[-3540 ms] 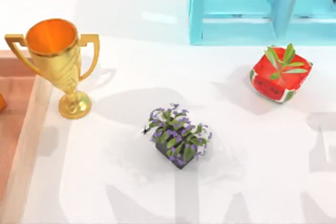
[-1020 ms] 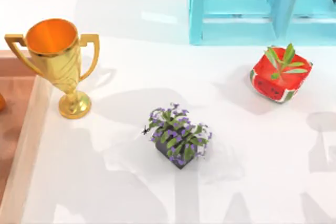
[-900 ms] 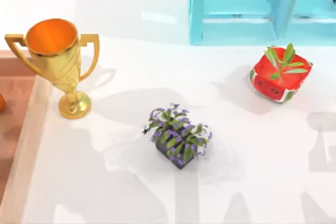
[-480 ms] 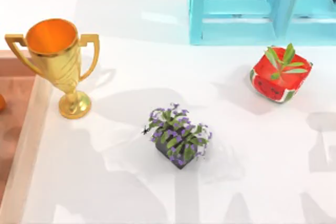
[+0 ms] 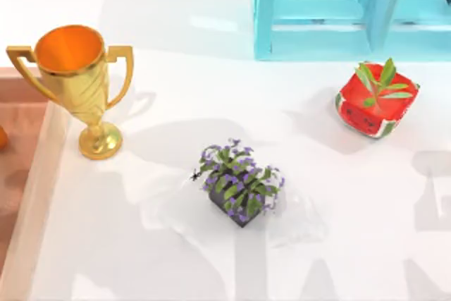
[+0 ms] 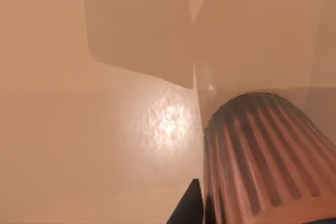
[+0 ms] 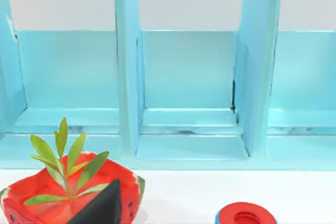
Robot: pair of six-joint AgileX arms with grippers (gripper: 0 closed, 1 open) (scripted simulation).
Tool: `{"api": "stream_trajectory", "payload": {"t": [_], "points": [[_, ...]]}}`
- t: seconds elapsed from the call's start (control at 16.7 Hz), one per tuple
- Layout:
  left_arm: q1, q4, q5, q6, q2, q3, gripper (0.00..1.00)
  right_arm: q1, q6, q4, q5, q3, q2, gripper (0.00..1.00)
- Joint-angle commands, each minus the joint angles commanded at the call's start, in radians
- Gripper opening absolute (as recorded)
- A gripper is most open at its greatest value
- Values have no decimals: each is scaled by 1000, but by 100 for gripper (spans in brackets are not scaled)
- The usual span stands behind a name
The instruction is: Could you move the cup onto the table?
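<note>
Top view: glossy white desk [image 5: 176, 82] carries a gold two-handled trophy [image 5: 74, 82] with an orange inside, standing upright at the left, just beside the pale raised rim [image 5: 35, 181] of a reddish-brown wooden tray [image 5: 14, 160] along the left edge. A sliver of something orange [image 5: 2, 137] shows at that edge, over the wood. Near the desk's middle sits a dark square planter of purple flowers [image 5: 239, 187]; well apart, toward the right, a red watermelon-patterned pot [image 5: 373, 107] with a green leafy sprig. A turquoise open shelf unit [image 5: 338, 8] stands along the far edge, behind the watermelon pot. Arm shadows lie across the white surface. Left wrist view: the cup [image 6: 262, 156], a ribbed tapered tumbler in dusty coppery pink, sits very close to the camera on the glossy brown wooden surface, so it is on the tray and not on the white desk. A dark tip of the left end effector [image 6: 186, 208] shows just beside the cup's wall; whether the fingers are apart or clamped cannot be told. Right wrist view: the shelf unit's turquoise compartments face the camera, the watermelon pot in front of them, with one dark fingertip of the right end effector [image 7: 102, 205] overlapping it; its finger spacing cannot be told. A red ring-shaped object with a blue rim [image 7: 245, 216] lies on the white desk nearby.
</note>
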Motion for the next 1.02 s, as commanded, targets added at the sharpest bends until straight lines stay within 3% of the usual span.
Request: {"api": "stream_trajectory", "payload": {"t": [0.36, 0.78, 1.02], "points": [[-39, -54, -11, -153, -39, 145, 0, 0, 0, 0, 0, 0, 0, 100], [-306, -348, -1, -325, -104, 255, 0, 0, 0, 0, 0, 0, 0, 100], [-359, -401, 1, -348, -121, 264, 0, 0, 0, 0, 0, 0, 0, 100]]}}
